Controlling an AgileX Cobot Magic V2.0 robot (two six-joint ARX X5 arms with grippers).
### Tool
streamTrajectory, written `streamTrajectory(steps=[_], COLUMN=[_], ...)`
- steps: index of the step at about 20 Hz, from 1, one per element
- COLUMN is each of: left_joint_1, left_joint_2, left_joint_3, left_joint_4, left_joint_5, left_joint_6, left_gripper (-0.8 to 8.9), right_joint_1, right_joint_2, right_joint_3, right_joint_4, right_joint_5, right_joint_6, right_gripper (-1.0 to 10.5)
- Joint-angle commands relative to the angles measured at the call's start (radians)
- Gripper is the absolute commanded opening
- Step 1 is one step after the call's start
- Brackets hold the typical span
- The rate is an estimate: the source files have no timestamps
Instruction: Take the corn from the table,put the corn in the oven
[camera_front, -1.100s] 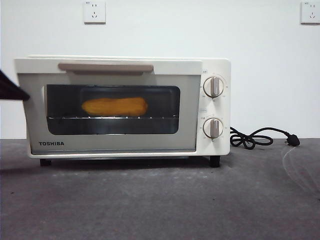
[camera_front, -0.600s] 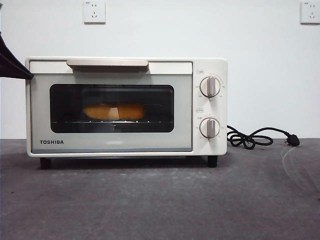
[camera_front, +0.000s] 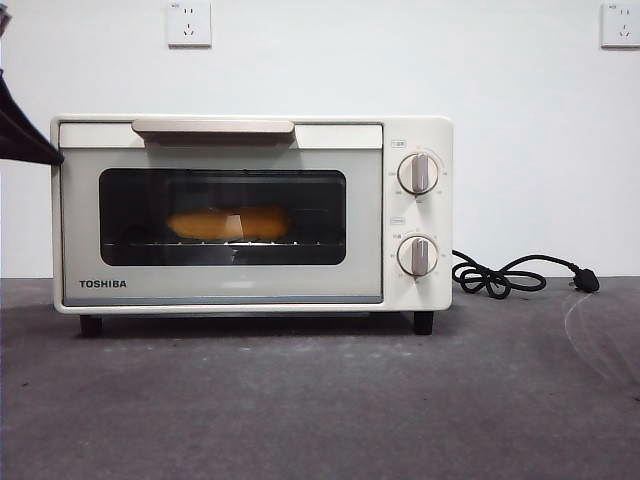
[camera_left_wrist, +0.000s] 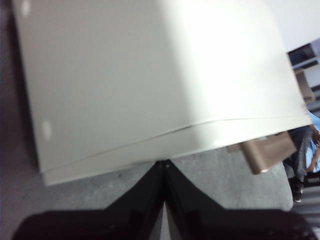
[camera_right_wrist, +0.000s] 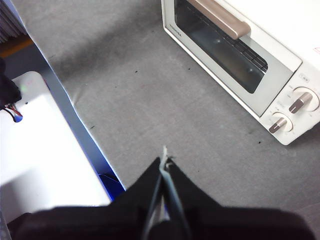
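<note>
Just below the oven's (camera_front: 250, 215) top edge, beside its door, we see the left pincer (camera_left_wrist: 163, 162) with jaws pressed together, holding nothing. Our right pincer (camera_right_wrist: 164, 161), jaws also together and empty, hangs over bare counter (camera_front: 320, 400), well apart from the oven. We note the corn (camera_front: 228, 223) lying on the rack behind the closed door, far from both pincers.
</note>
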Motion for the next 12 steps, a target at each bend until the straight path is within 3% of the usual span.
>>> streamTrajectory(steps=[1, 6, 12], left_joint_1=[0.006, 0.006, 0.006], left_joint_2=[-0.018, -0.126, -0.337], left_joint_3=[0.008, 0.008, 0.008], left_joint_4=[-0.064, -0.218, -0.266], left_joint_5=[-0.008, -0.018, -0.046], left_joint_6=[0.033, 0.146, 0.150], left_gripper=[-0.07, -0.07, -0.07], right_joint_1=[0.000, 0.000, 0.000], right_joint_2=[0.002, 0.002, 0.003], right_joint_3=[0.000, 0.000, 0.000], right_joint_4=[0.005, 0.014, 0.072], right_joint_5=[0.014, 0.068, 0.158], right_joint_6=[-0.020, -0.022, -0.022], right_gripper=[-0.1, -0.1, -0.1])
